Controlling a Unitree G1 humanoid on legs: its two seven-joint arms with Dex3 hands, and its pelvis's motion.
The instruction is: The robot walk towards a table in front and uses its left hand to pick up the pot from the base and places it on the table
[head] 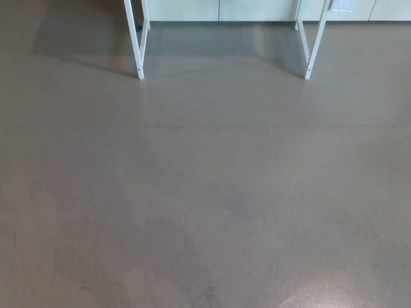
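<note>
Head view: the camera looks down on bare grey floor (205, 192), which fills nearly all of the picture. At the top edge stands the foot of the table (146, 16): a white left leg (135, 45) and a white right leg (314, 50), each slanting down to the floor, with a dim shadow between them. Behind them runs a pale panel (257, 9).

Neither the left hand nor the right hand shows, so I cannot tell how the fingers are set, and nothing here can be placed against them. The arms likely hang out of frame because the robot is walking, not reaching.

The pot and its base are not in view. By my judgement they sit on the table top, which is cut off above the frame. The legs lie well apart from the camera, so the approach seems unfinished: the robot needs to close in squarely between the two legs before the left hand can reach.
</note>
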